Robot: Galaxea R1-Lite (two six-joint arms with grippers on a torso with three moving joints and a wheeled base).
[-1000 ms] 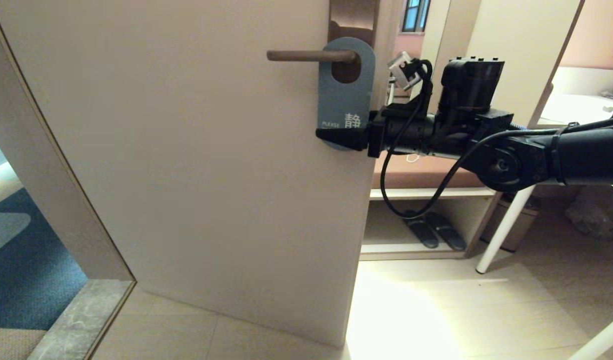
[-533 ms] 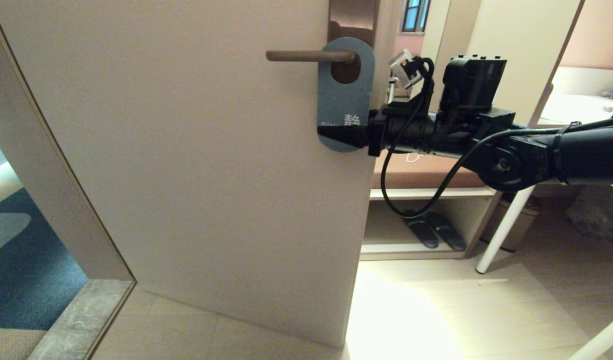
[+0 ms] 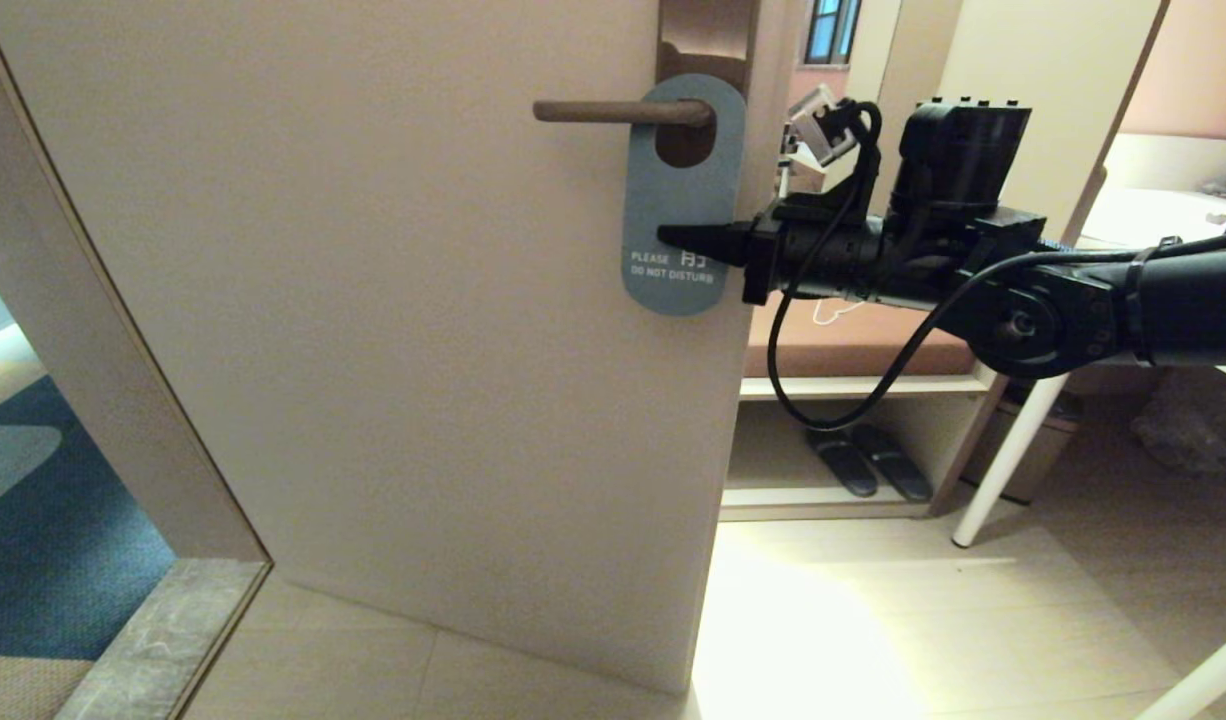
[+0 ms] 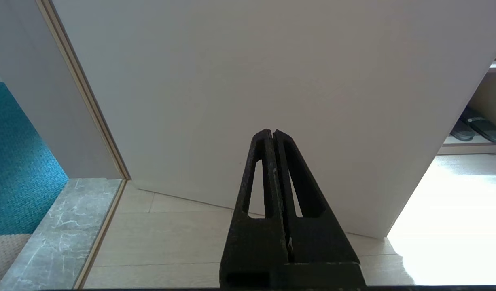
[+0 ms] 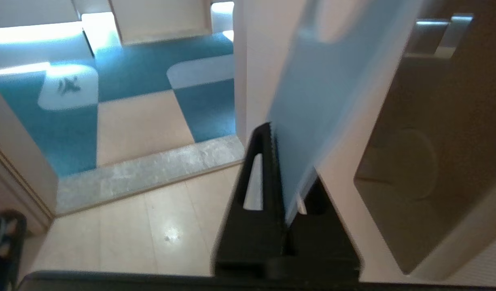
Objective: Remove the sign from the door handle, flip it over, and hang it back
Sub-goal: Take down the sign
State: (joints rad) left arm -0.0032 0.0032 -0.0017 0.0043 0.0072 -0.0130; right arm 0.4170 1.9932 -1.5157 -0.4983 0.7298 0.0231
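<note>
Right now the sign (image 3: 682,195) hangs on the door handle (image 3: 621,111) with its slate-blue face outward, the white words "PLEASE DO NOT DISTURB" readable near its rounded lower end, the lever passing through its oval hole. The right gripper (image 3: 685,238) reaches in level from the right, past the door's free edge, and its black fingers are pinched together on the card's right-hand side just above the lettering; from the right wrist view the blue card (image 5: 325,101) runs straight down between the two fingers (image 5: 256,178). The handle sits on a tall bronze backplate (image 3: 706,40) at the top of a plain pale door (image 3: 373,330), which stands ajar. To its left is the door frame (image 3: 113,330), a grey marble threshold (image 3: 163,640) and, beyond, teal carpet (image 3: 53,560) with pale patches. The near floor (image 3: 873,620) is light wood-look planking with a bright patch of light. To the right, past the door's edge, a low shelf holds a pair of dark slippers (image 3: 868,460), and a white table leg (image 3: 1008,460) slants down to the floor. The left gripper (image 4: 273,135) is parked low, facing the lower part of the door, its fingers pressed together on nothing.
</note>
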